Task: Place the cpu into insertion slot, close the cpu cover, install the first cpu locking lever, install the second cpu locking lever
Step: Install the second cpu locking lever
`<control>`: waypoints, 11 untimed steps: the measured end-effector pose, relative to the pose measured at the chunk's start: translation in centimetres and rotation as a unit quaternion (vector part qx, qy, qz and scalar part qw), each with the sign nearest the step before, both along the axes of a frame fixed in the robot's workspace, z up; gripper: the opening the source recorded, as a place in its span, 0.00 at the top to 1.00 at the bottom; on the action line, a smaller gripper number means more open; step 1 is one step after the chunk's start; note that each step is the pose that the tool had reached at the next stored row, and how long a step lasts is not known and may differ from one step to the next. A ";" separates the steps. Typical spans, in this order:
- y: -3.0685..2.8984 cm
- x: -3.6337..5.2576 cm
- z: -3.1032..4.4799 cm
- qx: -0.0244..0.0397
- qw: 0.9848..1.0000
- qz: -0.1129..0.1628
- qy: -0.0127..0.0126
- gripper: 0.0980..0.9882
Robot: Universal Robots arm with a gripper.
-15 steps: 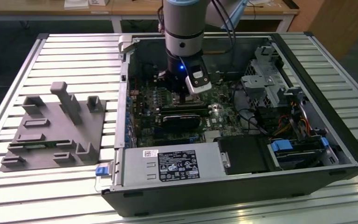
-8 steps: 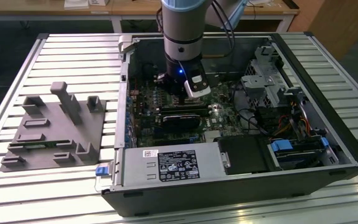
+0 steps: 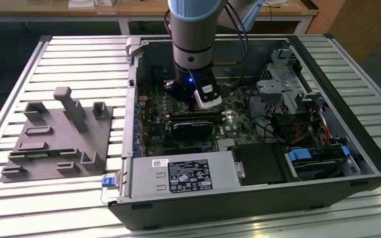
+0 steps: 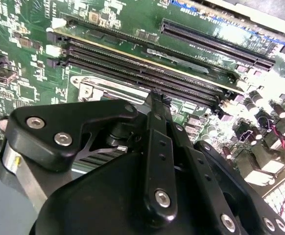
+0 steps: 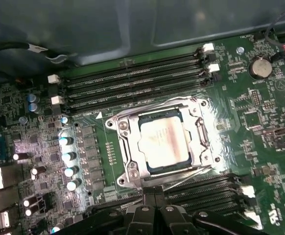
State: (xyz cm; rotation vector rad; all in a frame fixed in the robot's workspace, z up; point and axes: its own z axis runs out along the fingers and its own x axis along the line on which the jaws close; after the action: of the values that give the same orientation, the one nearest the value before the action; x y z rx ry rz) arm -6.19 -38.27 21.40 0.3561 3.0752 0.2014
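The cpu (image 5: 162, 142), a pale silvery square, lies flat in the insertion slot (image 5: 129, 177) on the green motherboard (image 5: 260, 112). The cpu cover (image 5: 201, 133), a shiny metal frame, lies down around the chip with the chip showing through its window. Thin metal lever rods (image 5: 157, 106) run along two sides of the socket. My gripper (image 5: 154, 198) hovers just beside the socket's edge next to the memory slots (image 5: 201, 188), fingers together and holding nothing I can see. In the second wrist view the gripper (image 4: 158, 98) points down at the socket's metal corner (image 4: 89, 90). In the exterior view the gripper (image 3: 200, 105) reaches down inside the case.
The open computer case (image 3: 131, 163) lies on a slatted table (image 3: 65, 59). A power supply (image 3: 184, 176) sits at its near end and a drive cage (image 3: 283, 84) with cables at the exterior view's right. A grey parts fixture (image 3: 58, 139) stands outside, at the exterior view's left.
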 end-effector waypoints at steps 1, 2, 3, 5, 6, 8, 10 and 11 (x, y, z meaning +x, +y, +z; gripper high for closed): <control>-0.08 -0.06 -0.09 0.003 1.000 0.001 0.000 0.99; -0.16 -0.12 -0.17 0.006 1.000 0.001 0.000 0.99; -0.23 -0.20 -0.25 0.009 1.000 0.001 0.000 0.99; -0.40 -0.35 -0.41 0.014 1.000 0.002 0.000 0.99; -0.49 -0.43 -0.47 0.015 1.000 0.002 0.000 0.99; -0.68 -0.53 -0.57 0.016 1.000 0.002 0.000 0.99; -0.86 -0.62 -0.66 0.019 1.000 0.002 0.000 0.99; -0.93 -0.68 -0.71 0.021 1.000 0.002 0.000 0.99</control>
State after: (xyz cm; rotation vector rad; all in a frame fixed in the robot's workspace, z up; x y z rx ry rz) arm -6.87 -39.20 20.69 0.3520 3.0760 0.2651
